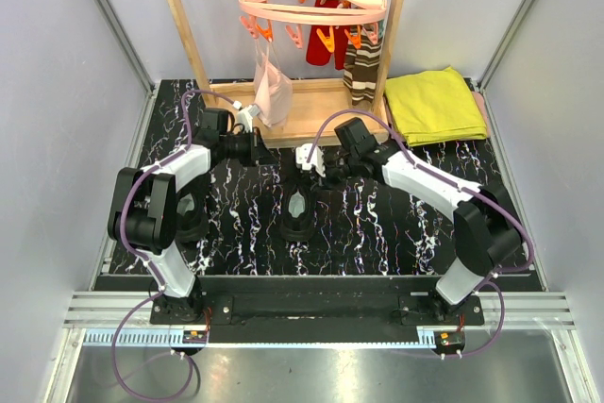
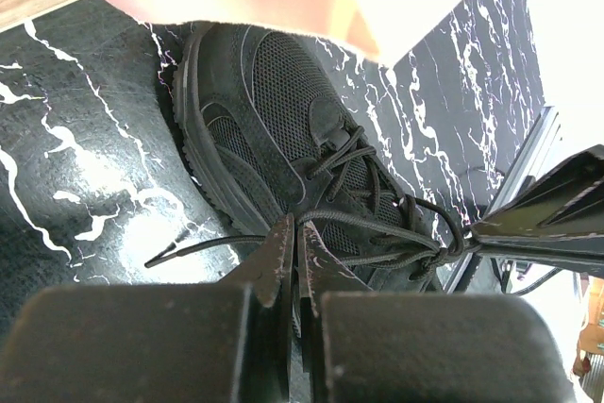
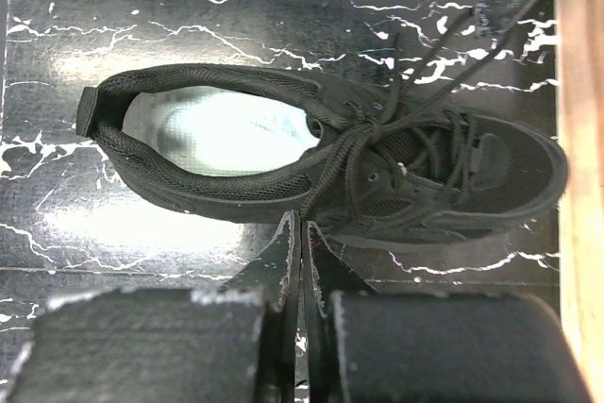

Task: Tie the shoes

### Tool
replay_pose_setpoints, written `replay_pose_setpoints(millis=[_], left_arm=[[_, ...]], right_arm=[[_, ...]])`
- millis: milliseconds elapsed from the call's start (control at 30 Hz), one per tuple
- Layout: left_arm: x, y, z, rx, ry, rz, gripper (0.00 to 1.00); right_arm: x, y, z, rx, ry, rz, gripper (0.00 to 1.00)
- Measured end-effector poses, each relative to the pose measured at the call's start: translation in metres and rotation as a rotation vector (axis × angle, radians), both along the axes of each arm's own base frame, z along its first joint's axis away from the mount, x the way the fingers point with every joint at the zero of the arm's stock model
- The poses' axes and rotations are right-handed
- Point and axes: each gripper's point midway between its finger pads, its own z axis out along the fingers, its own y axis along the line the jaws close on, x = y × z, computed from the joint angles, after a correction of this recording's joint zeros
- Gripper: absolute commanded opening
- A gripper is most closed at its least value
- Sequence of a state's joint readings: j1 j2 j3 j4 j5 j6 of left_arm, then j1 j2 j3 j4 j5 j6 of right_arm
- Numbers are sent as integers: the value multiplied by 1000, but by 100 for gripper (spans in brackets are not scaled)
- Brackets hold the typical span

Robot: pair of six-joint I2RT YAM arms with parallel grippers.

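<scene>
Pulling the knot tight appears to be the current step. The left fingers [image 2: 276,257] and right fingers [image 3: 281,257] are each closed on a lace [image 3: 330,172] of the black shoe [image 1: 298,226] at the centre of the table [image 1: 396,233]. The next move calls for drawing both strands apart evenly.

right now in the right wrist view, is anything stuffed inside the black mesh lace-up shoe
No, the black mesh shoe is open at the collar, showing only its bare pale insole.
</scene>
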State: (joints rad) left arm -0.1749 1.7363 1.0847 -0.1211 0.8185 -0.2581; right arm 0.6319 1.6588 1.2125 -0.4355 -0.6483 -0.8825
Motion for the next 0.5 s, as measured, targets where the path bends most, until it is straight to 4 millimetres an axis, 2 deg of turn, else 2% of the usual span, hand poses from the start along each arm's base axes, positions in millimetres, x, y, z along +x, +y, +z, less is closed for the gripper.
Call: replay_pose_setpoints(millis=[233, 500], left_arm=[[0, 4, -1, 2, 10, 9, 0], [2, 7, -1, 3, 14, 19, 0]], right_arm=[[-1, -6, 11, 21, 35, -74, 0], [16, -23, 12, 58, 163, -261, 0]])
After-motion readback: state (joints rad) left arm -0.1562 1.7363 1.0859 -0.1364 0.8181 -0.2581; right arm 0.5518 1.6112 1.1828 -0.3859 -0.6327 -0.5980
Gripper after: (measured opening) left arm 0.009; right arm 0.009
